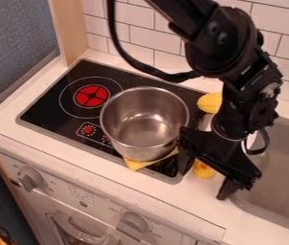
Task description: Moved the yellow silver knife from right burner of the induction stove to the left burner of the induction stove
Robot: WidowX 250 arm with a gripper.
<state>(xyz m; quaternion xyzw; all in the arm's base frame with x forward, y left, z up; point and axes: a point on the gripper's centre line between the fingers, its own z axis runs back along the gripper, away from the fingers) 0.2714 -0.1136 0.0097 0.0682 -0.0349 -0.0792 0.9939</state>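
Gripper, right of lower centre: fingers wide apart, apparently empty. Knife likely light, stiff, slick-bladed; grasp by handle.

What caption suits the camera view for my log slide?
Black gripper hanging open beside the metal pot on the induction stove, yellow cloth peeking from beneath.

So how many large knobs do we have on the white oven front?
2. The left knob is near the left end of the oven front; the right knob is lower in the picture. Any past the bottom edge would be hidden.
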